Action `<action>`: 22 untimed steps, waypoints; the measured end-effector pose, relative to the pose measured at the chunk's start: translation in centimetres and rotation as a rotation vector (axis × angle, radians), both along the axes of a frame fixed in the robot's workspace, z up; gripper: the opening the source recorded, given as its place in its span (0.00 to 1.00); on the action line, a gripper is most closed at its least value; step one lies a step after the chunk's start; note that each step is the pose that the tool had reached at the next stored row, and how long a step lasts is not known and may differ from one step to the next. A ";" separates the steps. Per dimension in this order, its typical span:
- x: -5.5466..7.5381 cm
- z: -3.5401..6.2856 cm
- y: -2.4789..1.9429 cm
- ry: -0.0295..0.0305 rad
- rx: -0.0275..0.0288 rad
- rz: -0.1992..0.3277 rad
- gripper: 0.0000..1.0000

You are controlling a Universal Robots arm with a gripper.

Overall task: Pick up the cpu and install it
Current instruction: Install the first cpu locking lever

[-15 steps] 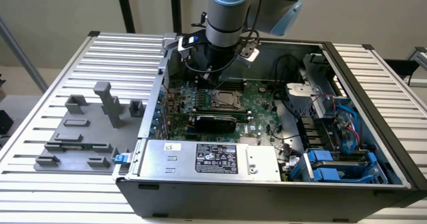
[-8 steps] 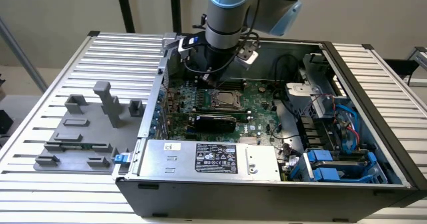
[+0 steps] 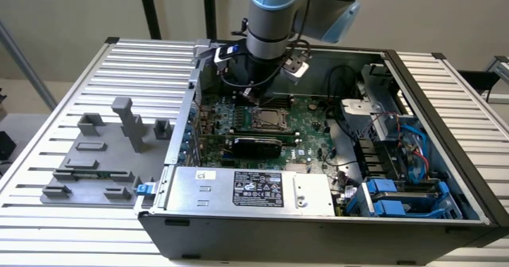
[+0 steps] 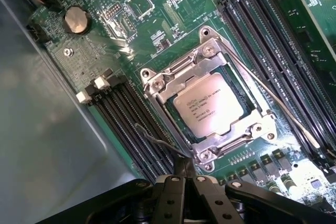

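The cpu (image 4: 208,109), a silvery square plate with printed text, lies flat inside the motherboard socket, ringed by the socket's metal frame (image 4: 157,85). A thin wire lever (image 4: 273,100) runs along one side of the frame. My gripper (image 4: 184,174) hovers just off a corner of the frame with its black fingers (image 4: 170,198) pressed together and nothing between them. In the exterior view the arm (image 3: 270,16) reaches down into the open computer case, and the gripper (image 3: 251,95) hangs just above the socket (image 3: 267,118).
Black memory slots (image 4: 131,124) flank the socket on both sides. A coin battery (image 4: 76,20) sits farther off on the green board. The case holds a power supply (image 3: 254,189), cables and blue drive bays (image 3: 397,201). Grey fixture blocks (image 3: 104,154) stand outside, on the exterior view's left.
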State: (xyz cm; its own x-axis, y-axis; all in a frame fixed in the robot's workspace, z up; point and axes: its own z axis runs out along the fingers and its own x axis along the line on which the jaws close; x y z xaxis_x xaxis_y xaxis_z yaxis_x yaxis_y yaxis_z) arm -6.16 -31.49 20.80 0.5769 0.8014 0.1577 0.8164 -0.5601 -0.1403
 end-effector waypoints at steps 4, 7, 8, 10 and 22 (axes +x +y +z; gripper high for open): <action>0.5 -0.08 0.08 0.0000 -0.0010 -0.002 0.11; 0.7 -0.13 0.09 -0.0001 -0.0015 -0.003 0.11; 0.7 -0.14 0.09 0.0000 -0.0017 -0.004 0.11; 0.8 -0.14 0.11 0.0000 -0.0018 -0.004 0.11; 1.0 -0.21 0.31 -0.0001 -0.0051 -0.006 0.11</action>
State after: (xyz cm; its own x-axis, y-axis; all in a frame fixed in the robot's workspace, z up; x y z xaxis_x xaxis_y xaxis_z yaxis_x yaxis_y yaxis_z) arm -5.19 -31.18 20.59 0.5820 0.7985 0.1537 0.8129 -0.5660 -0.1373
